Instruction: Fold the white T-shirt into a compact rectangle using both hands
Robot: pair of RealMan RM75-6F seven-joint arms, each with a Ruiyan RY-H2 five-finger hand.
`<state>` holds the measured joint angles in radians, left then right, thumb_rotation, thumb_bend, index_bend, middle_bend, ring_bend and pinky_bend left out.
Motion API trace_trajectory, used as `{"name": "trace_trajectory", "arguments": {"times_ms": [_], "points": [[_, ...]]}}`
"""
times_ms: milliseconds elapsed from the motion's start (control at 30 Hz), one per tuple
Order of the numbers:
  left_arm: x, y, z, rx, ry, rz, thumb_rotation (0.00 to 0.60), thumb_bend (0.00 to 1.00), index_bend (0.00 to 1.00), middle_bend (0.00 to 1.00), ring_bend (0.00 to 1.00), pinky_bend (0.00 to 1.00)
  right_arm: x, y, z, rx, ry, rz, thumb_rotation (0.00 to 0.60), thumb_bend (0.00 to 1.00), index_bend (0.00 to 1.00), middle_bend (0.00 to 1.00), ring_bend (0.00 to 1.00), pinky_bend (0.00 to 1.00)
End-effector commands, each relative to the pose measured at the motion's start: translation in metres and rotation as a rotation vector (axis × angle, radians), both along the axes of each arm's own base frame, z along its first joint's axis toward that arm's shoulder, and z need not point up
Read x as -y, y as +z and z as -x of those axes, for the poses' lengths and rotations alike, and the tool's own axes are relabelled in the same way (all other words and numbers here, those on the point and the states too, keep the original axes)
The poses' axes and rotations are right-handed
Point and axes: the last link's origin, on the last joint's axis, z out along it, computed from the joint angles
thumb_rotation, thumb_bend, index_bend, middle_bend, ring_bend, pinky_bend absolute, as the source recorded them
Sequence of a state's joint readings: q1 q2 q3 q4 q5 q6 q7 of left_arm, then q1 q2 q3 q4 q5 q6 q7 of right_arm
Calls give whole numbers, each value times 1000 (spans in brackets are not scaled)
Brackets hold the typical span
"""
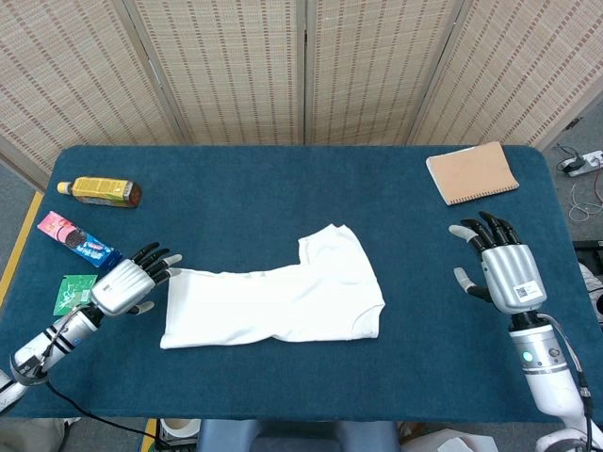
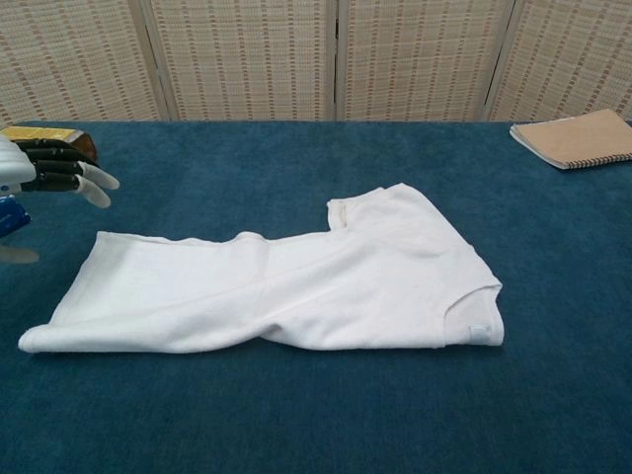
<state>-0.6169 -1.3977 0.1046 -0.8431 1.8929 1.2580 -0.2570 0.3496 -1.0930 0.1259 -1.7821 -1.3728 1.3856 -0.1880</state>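
With the shirt (image 1: 278,303) half-folded mid-table and both hands empty, fingers spread, the left hand (image 1: 130,283) at its left hem and the right hand (image 1: 507,272) far off, a one-sided grab could skew the fold.

Head view: high, looking down. Chest view: low, near. Shared: T-shirt (image 1: 273,303).

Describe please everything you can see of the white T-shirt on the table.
The white T-shirt looks like soft knit cotton. It lies flat on the blue table cover, already folded lengthwise into a long band, hem end toward the left hand. One short sleeve sticks out toward the screen at the back. A small tag shows at the near right corner. The left hand's fingertips reach its left edge; contact is unclear. The right hand is well apart.
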Motion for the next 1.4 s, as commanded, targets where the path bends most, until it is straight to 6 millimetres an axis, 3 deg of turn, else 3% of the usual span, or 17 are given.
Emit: {"name": "trace_trajectory", "arguments": {"times_ms": [33,767,1400], "points": [[2,-16,0,-20,-54,48,600,207,269,148,92,64,-5,0,3,5,-8,2,600,302,257,210,72,124],[-6,-33,28,-19,30,38,600,199,298,148,91,64,-13,0,9,25,-43,25,600,302,261,210,72,124],[-7,-56,15,49,50,71,600,197,306,149,87,64,-16,8,16,37,-65,56,600,301,261,210,72,124]]}}
